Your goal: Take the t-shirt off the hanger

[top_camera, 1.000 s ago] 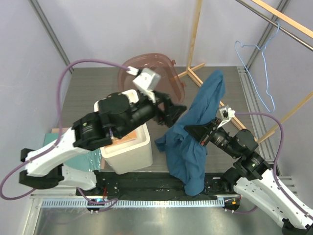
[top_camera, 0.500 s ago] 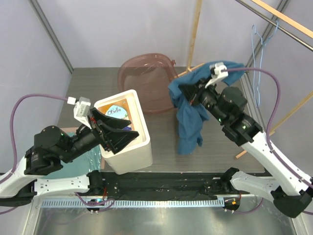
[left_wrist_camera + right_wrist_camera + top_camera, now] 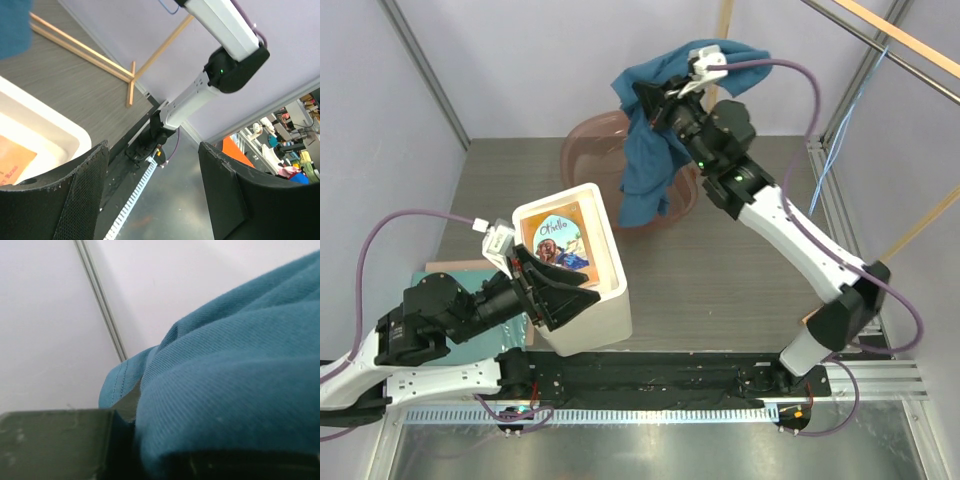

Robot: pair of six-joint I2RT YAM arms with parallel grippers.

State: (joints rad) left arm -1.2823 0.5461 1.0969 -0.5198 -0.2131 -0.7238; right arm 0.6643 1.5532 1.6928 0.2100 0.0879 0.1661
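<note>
T-shirt (image 3: pixel 645 150) hangs above pink tub (image 3: pixel 585 150), hanger (image 3: pixel 834 150) seemingly apart.

You have pale lilac walls (image 3: pixel 540 70) closing in the grey wood-grain desk (image 3: pixel 720 285) from 9 round to 3 o'clock, a grey metal upright (image 3: pixel 420 70) slanting at 10, pale wooden rack poles (image 3: pixel 724 20) from 12 to 2, and a brushed steel strip (image 3: pixel 650 450) at 6.

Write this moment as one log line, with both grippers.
right gripper: shut on t-shirt, over basin | left gripper: open, empty | hanger: bare
</note>
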